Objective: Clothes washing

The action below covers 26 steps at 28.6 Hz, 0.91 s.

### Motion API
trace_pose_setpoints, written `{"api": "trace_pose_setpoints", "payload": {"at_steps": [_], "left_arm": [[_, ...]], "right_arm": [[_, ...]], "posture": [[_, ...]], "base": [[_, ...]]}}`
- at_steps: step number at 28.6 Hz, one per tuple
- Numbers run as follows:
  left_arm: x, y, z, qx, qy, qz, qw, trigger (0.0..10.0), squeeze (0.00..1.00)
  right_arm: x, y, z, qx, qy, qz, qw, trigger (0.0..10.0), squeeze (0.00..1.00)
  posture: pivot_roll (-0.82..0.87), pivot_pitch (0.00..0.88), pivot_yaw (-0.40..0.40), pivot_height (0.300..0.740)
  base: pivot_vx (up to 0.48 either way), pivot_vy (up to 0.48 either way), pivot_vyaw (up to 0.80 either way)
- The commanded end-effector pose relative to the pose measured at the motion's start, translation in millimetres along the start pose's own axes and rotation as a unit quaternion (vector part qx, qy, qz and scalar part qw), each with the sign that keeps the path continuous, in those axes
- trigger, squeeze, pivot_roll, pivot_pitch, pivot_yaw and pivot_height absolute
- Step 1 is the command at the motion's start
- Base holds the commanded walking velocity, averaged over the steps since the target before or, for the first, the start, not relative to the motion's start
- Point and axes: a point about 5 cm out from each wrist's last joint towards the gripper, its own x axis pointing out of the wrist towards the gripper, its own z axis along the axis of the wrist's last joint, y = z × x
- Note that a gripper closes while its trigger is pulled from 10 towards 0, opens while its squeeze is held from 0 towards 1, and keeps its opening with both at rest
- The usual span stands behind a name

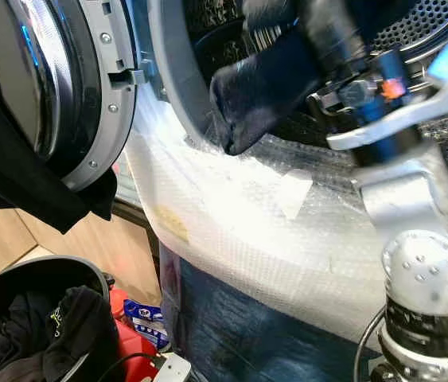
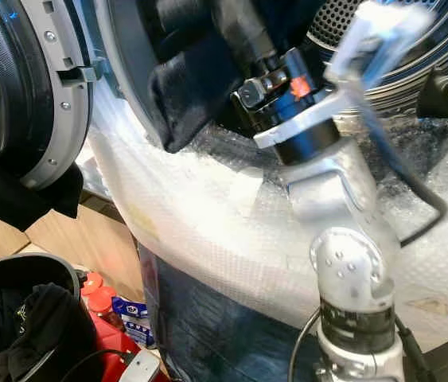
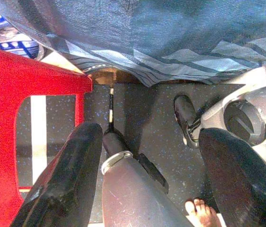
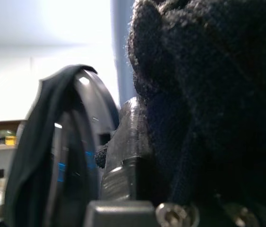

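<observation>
My right gripper point(image 2: 235, 36) is raised at the mouth of the washing machine drum point(image 2: 343, 20), shut on a dark navy garment point(image 1: 259, 87). The garment hangs over the drum's grey rim and hides the fingertips. In the right wrist view its fuzzy cloth point(image 4: 208, 94) sits against one black finger point(image 4: 128, 142). The round washer door point(image 1: 88, 87) stands open at the left, with a black garment point(image 1: 17, 187) draped over it. A black basket point(image 1: 44, 270) at the lower left holds more dark clothes point(image 1: 56, 326). My left gripper point(image 3: 149, 135) hangs open and empty above the floor.
Bubble wrap point(image 1: 247, 231) covers the washer's front, with a blue cloth point(image 1: 239, 326) below it. A red stool point(image 3: 10, 94) and a blue-and-white packet point(image 1: 144, 314) stand by the basket. A person's bare toes point(image 3: 199, 208) are on the dark floor near my leg.
</observation>
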Motion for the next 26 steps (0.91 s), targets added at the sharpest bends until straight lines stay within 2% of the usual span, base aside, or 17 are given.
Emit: {"api": "trace_pose_setpoints", "payload": {"at_steps": [1, 3, 7, 11, 16, 17, 19, 20, 22, 24, 25, 26], "left_arm": [[-0.3, 1.0, -2.3, 0.0, 0.009, 0.0, 1.0, 10.0, 0.0], [-0.2, 0.6, -1.9, 0.003, 0.009, -0.001, 1.0, 10.0, 0.0], [-0.2, 0.8, -1.8, 0.004, 0.01, -0.001, 1.0, 10.0, 0.0], [-0.1, 0.7, -1.5, 0.004, 0.01, -0.001, 1.0, 10.0, 0.0], [-0.1, 0.6, -1.5, 0.004, 0.011, -0.001, 1.0, 10.0, 0.0], [-0.1, 0.9, -1.2, 0.003, 0.011, -0.002, 1.0, 10.0, 0.0], [0.0, 0.8, -0.8, 0.003, 0.011, -0.002, 1.0, 10.0, 0.0], [0.0, 0.8, -0.4, 0.004, 0.011, -0.003, 1.0, 10.0, 0.0], [0.1, 0.6, -0.1, 0.004, 0.011, -0.003, 1.0, 10.0, 0.0], [0.3, 0.1, 0.2, 0.006, 0.011, -0.004, 1.0, 10.0, 0.0], [0.3, 0.0, 0.2, 0.005, 0.011, -0.004, 1.0, 10.0, 0.0], [0.3, -0.1, 0.1, 0.005, 0.011, -0.003, 1.0, 10.0, 0.0]], "right_arm": [[10.2, 5.7, 5.5, -0.012, -0.008, 0.018, 1.0, 0.0, 0.0], [25.8, 9.7, -6.0, -0.007, -0.002, 0.018, 1.0, 0.0, 0.0], [39.9, 6.1, -11.7, -0.006, 0.01, -0.004, 1.0, 0.0, 0.0], [63.8, -4.9, -5.0, -0.013, 0.025, -0.035, 0.999, 0.0, 0.0], [79.8, -20.3, 3.5, -0.024, 0.034, -0.078, 0.996, 0.0, 0.0], [89.6, -30.2, 7.2, -0.028, 0.045, -0.111, 0.992, 0.0, 0.0], [99.9, -36.5, 8.9, -0.03, 0.057, -0.136, 0.989, 0.0, 0.0], [107.9, -45.2, 9.8, -0.018, 0.067, -0.176, 0.982, 0.0, 0.0], [112.0, -52.4, 9.8, -0.017, 0.075, -0.205, 0.976, 0.0, 0.0], [114.9, -64.0, 8.0, -0.032, 0.094, -0.248, 0.964, 0.0, 0.0], [114.2, -68.0, 6.4, -0.04, 0.105, -0.263, 0.958, 5.3, 0.0], [113.8, -70.7, 5.5, -0.045, 0.112, -0.274, 0.954, 5.3, 0.0]], "posture": [[-0.02, 0.027, 0.01, 0.74], [-0.02, 0.022, 0.01, 0.74], [-0.02, 0.011, 0.011, 0.74], [-0.03, 0.005, 0.012, 0.74], [-0.03, 0.0, 0.008, 0.74], [-0.04, 0.002, 0.011, 0.74], [-0.04, 0.004, 0.01, 0.74], [-0.04, 0.005, 0.01, 0.74], [-0.05, 0.001, 0.005, 0.74], [-0.05, 0.0, 0.002, 0.74], [-0.05, 0.0, 0.002, 0.74], [-0.04, 0.0, -0.001, 0.74]], "base": [[0.0, 0.0, 0.0], [0.0, 0.0, 0.0], [0.0, 0.0, 0.0], [0.0, 0.0, 0.0], [0.0, 0.0, 0.0], [0.0, 0.0, 0.0], [0.0, 0.0, 0.0], [0.0, 0.0, 0.0], [0.0, 0.0, 0.0], [0.0, 0.0, 0.0], [0.0, 0.0, 0.0], [0.0, 0.0, 0.0]]}}
